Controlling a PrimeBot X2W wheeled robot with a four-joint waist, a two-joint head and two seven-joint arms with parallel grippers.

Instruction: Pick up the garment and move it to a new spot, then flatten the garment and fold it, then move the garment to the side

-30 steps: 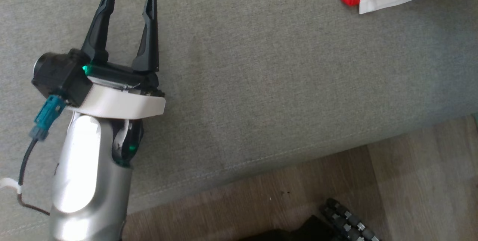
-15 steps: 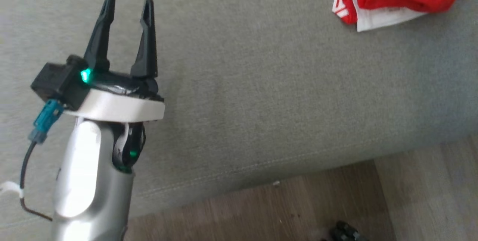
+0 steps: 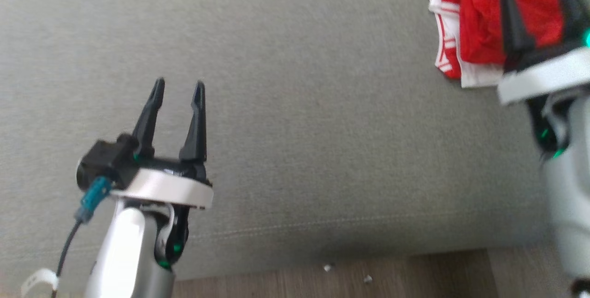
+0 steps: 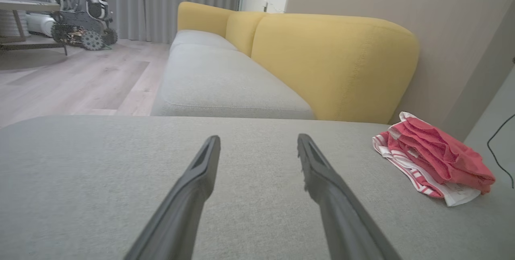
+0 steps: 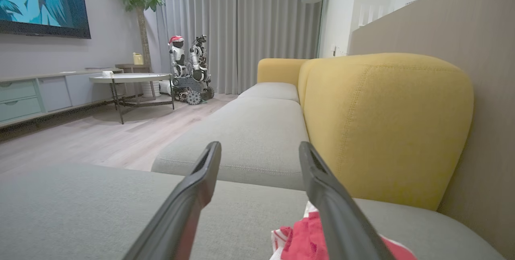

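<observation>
The red and white garment (image 3: 479, 35) lies on the grey sofa seat (image 3: 322, 104) under the right gripper (image 5: 259, 147), whose fingers stand open and empty, while the left gripper (image 3: 179, 83), fingers also open, hangs well apart.

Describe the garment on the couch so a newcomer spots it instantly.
Find the broad grey fabric seat cushion in front of the yellow padded backrest. Towards the robot's right, by the beige wall panel, lies a crumpled red fabric garment with white, red-striped trim. It is the one bright thing on plain grey.
</observation>
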